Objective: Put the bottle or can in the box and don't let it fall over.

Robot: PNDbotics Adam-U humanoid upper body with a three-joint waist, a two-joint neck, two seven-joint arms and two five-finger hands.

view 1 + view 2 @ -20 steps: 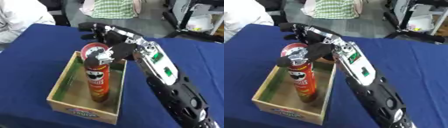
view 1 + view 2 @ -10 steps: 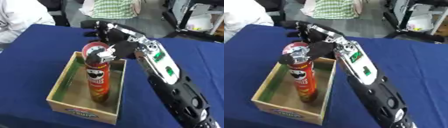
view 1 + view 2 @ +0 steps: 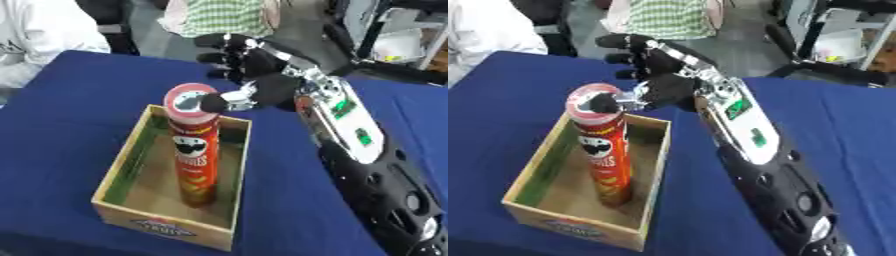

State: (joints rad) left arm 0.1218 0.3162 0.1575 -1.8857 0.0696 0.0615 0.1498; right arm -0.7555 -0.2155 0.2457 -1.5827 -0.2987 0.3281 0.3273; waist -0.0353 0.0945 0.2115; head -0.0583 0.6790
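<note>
Right robot hand [image 3: 262,75] reaches in from the lower right, fingers spread and mostly straight, holding nothing; thumb tip sits at or just touching the lid rim of the can [image 3: 194,150], contact not certain. No left robot hand in either view. The can is a tall red crisp tube, standing upright below and to the left of the hand, its base on the floor of the box [image 3: 122,210] toward the near end, close to the right wall. Lid end is pale with a dark patch, level with the thumb. The box is a shallow wooden crate, open top, printed label on the near face, greenish inner wall on the far-from-hand side; nothing else in it but the can. It sits on the blue-covered tabletop [image 3: 70,125]. Handling judgement: the tube is likely light, stiff cardboard, smooth-sided, and top-heavy in effect since it rises well above the low walls; a nudge at the lid could tip it. Best hold would be round the body, below the lid, not at the rim. Placement looks done; clean withdrawal remains.
</note>
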